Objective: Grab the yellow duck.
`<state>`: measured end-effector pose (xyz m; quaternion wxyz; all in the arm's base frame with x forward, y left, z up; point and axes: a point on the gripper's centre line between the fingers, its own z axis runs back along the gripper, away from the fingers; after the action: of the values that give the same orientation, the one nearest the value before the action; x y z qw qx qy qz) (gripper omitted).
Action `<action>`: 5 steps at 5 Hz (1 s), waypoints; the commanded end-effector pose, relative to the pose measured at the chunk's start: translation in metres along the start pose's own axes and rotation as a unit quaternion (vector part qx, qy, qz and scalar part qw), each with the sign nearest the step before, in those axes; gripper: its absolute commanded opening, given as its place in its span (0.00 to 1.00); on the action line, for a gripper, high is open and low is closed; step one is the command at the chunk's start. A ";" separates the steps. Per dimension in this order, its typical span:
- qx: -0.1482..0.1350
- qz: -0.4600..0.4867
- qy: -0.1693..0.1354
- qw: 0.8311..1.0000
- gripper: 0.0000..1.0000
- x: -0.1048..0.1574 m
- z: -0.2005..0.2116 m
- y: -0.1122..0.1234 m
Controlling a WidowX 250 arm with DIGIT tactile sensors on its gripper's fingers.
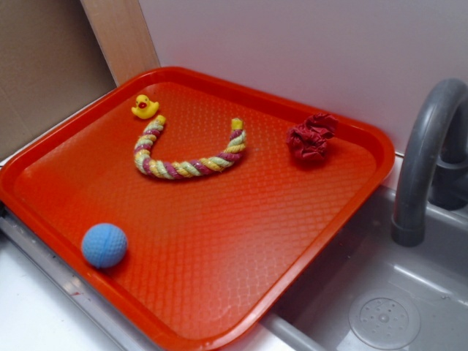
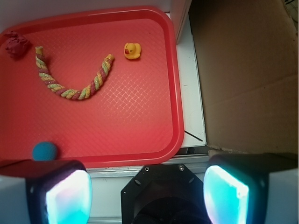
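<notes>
The yellow duck (image 1: 145,107) is a tiny rubber toy with an orange-red beak. It sits at the far left corner of the red tray (image 1: 44,164), just beyond one yellow tip of the twisted rope (image 1: 186,155). In the wrist view the duck (image 2: 132,50) lies near the tray's (image 2: 175,93) upper right. My gripper (image 2: 147,193) is open and empty, its two glowing pads wide apart, well outside the tray's near rim and far from the duck. The gripper is out of the exterior view.
A blue ball (image 1: 104,245) lies at the tray's near left, also in the wrist view (image 2: 45,151). A dark red scrunchie (image 1: 311,136) lies at the far right. A grey sink (image 1: 380,300) with a faucet (image 1: 424,161) adjoins the tray. Cardboard (image 2: 247,70) stands beside it.
</notes>
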<state>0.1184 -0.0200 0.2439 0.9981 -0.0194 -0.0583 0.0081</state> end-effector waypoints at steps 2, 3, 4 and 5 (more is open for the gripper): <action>0.002 0.083 -0.004 0.997 1.00 0.016 -0.008 0.001; 0.014 0.168 -0.029 0.985 1.00 0.030 -0.014 0.006; 0.028 0.284 -0.077 0.955 1.00 0.046 -0.030 0.009; 0.033 0.356 -0.121 0.926 1.00 0.065 -0.051 0.011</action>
<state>0.1876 -0.0137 0.1918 0.9171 0.0017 -0.1521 0.3684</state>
